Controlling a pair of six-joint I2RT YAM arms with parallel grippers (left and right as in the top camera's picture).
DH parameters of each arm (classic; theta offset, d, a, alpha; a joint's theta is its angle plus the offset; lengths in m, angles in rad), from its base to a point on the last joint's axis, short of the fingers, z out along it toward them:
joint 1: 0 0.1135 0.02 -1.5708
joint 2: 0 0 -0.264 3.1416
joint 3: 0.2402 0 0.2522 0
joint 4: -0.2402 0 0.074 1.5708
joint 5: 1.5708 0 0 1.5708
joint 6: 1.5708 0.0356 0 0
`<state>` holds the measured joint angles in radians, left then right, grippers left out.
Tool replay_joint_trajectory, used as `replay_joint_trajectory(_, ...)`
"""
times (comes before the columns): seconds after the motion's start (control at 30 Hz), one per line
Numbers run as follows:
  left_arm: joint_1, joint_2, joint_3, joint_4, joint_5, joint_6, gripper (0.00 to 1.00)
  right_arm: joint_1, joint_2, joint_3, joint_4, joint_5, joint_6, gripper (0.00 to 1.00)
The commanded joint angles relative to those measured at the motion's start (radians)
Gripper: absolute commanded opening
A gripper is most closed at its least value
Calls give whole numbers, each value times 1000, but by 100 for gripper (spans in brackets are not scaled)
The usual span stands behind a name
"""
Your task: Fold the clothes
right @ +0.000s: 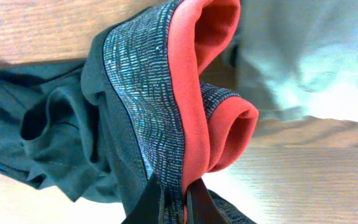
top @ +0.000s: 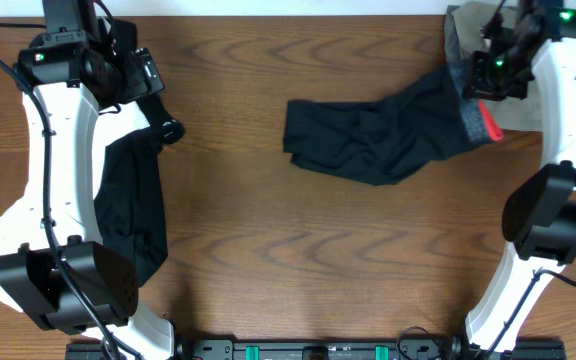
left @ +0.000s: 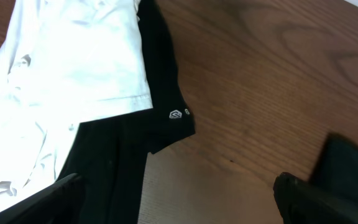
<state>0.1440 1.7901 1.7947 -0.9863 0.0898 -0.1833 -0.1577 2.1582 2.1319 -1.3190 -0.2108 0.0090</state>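
Long black leggings (top: 378, 140) lie crumpled on the table right of centre, and their grey and red-orange waistband (right: 191, 106) is lifted at the right end. My right gripper (right: 174, 202) is shut on that waistband, with a fold of it pinched between the fingers. In the overhead view the right gripper (top: 485, 88) sits at the far right. My left gripper (left: 179, 211) hangs open over bare wood beside a black piece (left: 117, 162) and a white piece (left: 67, 74). It holds nothing. Overhead, the left gripper (top: 158, 100) is at the far left, above the black piece (top: 133, 210).
A khaki piece (top: 526, 105) lies under the right arm at the far right edge, and it shows pale behind the waistband (right: 309, 56). The wooden table (top: 268, 250) is bare on the near side of the leggings. Both arm bases stand at the near corners.
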Motion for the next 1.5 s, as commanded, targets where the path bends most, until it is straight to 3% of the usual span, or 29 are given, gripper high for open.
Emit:
replay_joint_trajectory(0.0,3,8,-5,7,-13,6,98,-19,-38,51,-18,-7,-41,1)
replay_joint_trajectory(0.3,3,8,-5,15,-13,6,98,100,-38,60,-37,-37,-28,1)
replay_joint_trajectory(0.8,3,8,-5,15,-13,6,98,420,4,55,151,-21,92,1)
replay_joint_trajectory(1.3,3,8,-5,20,-13,6,98,623,88,52,164,-50,118,2)
replay_joint_trajectory(1.37,3,8,-5,23,-13,6,98,660,88,52,172,-49,118,18)
replay_joint_trajectory(1.43,3,8,-5,23,-13,6,98,700,88,52,175,-49,117,47)
replay_joint_trajectory(1.47,3,8,-5,23,-13,6,98,717,88,52,174,-49,117,56)
